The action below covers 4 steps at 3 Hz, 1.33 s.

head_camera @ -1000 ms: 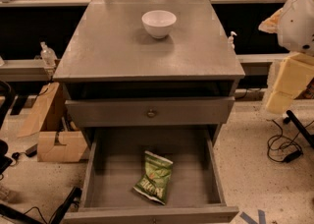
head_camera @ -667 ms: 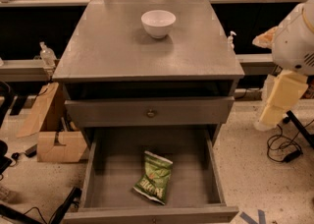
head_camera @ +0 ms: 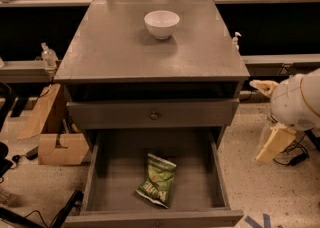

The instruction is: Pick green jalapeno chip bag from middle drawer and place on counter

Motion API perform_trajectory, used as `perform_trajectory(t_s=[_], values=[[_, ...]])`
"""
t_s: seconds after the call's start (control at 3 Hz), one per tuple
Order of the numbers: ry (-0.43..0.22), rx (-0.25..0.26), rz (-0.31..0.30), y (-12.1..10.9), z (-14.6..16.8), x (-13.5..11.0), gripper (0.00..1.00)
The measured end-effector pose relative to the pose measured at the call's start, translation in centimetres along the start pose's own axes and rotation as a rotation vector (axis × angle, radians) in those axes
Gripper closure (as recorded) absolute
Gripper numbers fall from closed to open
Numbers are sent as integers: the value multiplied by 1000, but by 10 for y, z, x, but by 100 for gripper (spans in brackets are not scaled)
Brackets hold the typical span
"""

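Note:
The green jalapeno chip bag [head_camera: 157,180] lies flat on the floor of the open middle drawer [head_camera: 109,182], a little in front of its centre. The counter [head_camera: 125,52] is the grey cabinet top above it. My gripper [head_camera: 271,146] hangs at the right of the cabinet, outside the drawer's right wall, below the arm's white rounded housing [head_camera: 299,103]. It is about level with the counter, holds nothing, and is well apart from the bag.
A white bowl [head_camera: 161,23] stands at the back middle of the counter. A closed drawer front with a round knob [head_camera: 154,115] sits above the open drawer. Cardboard boxes [head_camera: 50,132] and cables lie on the floor at left. A small bottle [head_camera: 235,39] stands by the counter's right edge.
The arm and gripper have come down and slightly left along the cabinet's right side, from above the counter to about counter height. The bag and bowl have not moved.

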<state>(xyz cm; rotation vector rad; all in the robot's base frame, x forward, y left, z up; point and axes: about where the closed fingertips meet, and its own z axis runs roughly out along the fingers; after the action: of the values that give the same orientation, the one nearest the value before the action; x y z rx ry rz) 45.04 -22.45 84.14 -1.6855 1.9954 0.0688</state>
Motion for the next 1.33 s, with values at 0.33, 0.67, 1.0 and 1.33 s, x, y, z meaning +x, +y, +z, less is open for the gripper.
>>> perform_trajectory(t_s=[0.33,0.67,1.0,1.33], values=[[-41,41,-5,3,34,28,0],[-41,41,-5,3,34,28,0],[-84,26,27,-1,88,43,0],[-125,16,65,0,145,58,0]])
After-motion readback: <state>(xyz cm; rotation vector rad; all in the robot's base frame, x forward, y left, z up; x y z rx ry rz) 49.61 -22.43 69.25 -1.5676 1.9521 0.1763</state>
